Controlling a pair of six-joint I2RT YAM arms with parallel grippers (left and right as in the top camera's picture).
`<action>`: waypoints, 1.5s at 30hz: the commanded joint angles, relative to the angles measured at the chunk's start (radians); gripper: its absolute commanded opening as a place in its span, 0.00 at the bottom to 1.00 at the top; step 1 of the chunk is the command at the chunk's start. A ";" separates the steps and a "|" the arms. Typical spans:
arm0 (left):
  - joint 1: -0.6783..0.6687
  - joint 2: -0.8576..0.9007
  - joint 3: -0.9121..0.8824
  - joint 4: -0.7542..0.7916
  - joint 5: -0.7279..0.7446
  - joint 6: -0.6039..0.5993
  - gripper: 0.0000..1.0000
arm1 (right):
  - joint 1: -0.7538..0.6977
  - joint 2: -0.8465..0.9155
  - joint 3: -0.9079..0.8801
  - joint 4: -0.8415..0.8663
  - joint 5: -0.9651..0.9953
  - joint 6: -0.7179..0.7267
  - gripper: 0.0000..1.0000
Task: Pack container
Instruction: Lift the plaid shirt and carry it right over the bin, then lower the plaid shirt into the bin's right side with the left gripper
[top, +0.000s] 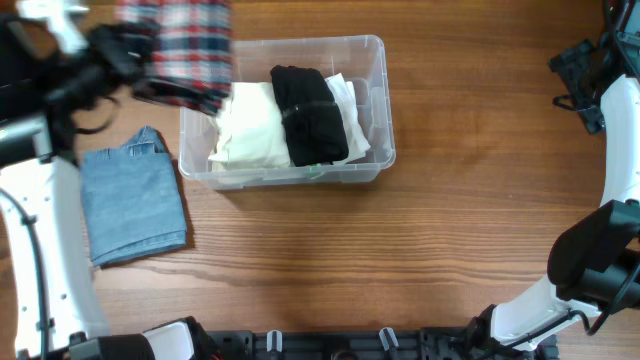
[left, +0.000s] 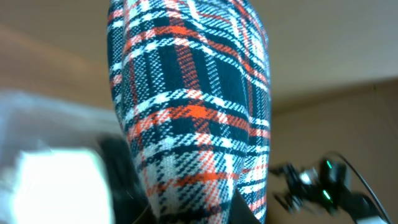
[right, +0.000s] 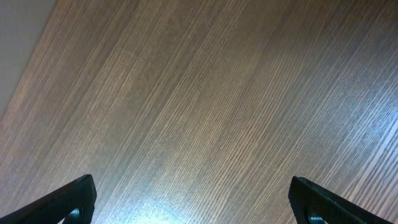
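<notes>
The clear plastic container (top: 375, 75) stands on the table at centre back. It holds a folded cream garment (top: 250, 125), a folded black garment (top: 308, 115) and a white one (top: 352, 120) under it. My left gripper (top: 135, 70) is shut on a red, white and navy plaid garment (top: 185, 45), lifted in the air over the container's back left corner. In the left wrist view the plaid cloth (left: 193, 118) fills the middle and hides the fingertips. My right gripper (right: 193, 202) is open and empty, over bare wood at the far right (top: 585, 70).
A folded blue denim garment (top: 132, 195) lies on the table left of the container. The right arm's base (top: 590, 260) stands at the right front. The wooden table (top: 450, 230) stretches in front of and right of the container.
</notes>
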 joint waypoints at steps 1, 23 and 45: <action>-0.143 0.041 0.012 -0.036 0.026 -0.039 0.04 | 0.004 0.016 -0.004 0.003 -0.007 0.009 1.00; -0.652 0.330 0.012 0.151 -0.649 -0.461 0.04 | 0.004 0.016 -0.004 0.003 -0.007 0.009 1.00; -0.727 0.436 0.011 0.108 -0.727 -0.549 0.04 | 0.004 0.016 -0.004 0.003 -0.007 0.009 1.00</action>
